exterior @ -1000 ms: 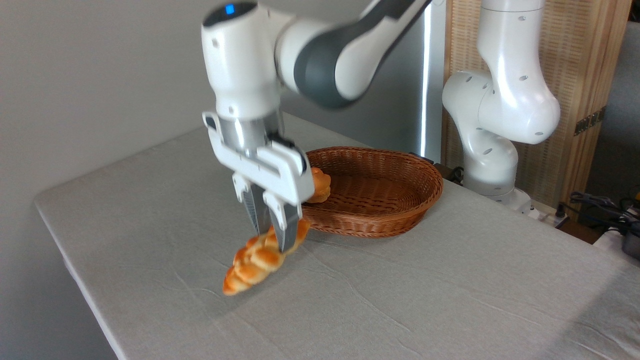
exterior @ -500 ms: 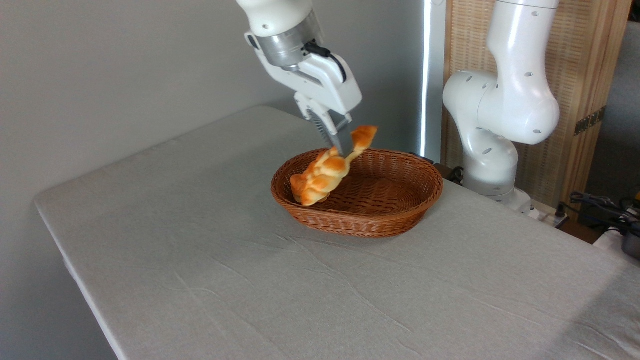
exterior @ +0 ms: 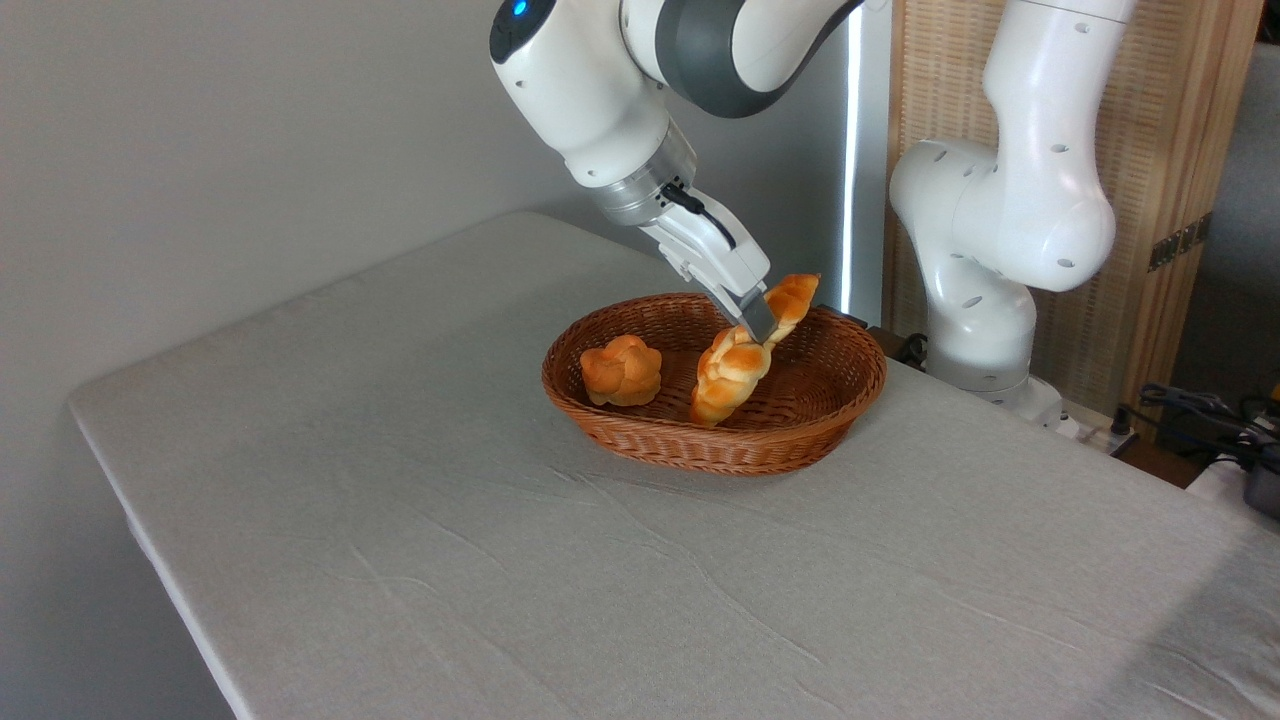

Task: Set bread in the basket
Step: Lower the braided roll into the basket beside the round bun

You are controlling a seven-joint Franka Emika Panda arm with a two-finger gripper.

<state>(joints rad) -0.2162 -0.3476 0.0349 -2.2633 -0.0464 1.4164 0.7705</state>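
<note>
The bread (exterior: 735, 365), a braided golden-orange loaf, hangs tilted inside the basket (exterior: 800, 440), its lower tip down near the woven floor and its upper tip sticking out above the far rim. My gripper (exterior: 762, 328) is shut on the bread near its upper half, reaching in from the upper left. The oval brown wicker basket sits on the grey table toward the back.
A small round knotted bun (exterior: 621, 369) lies in the left end of the basket. My white arm base (exterior: 985, 300) stands right behind the basket. Grey cloth covers the table (exterior: 500, 560), whose edge runs along the left side.
The gripper carried the bread from low over the table in front of the basket, up and right, and now holds it inside the basket's middle. The round bun has come into full view.
</note>
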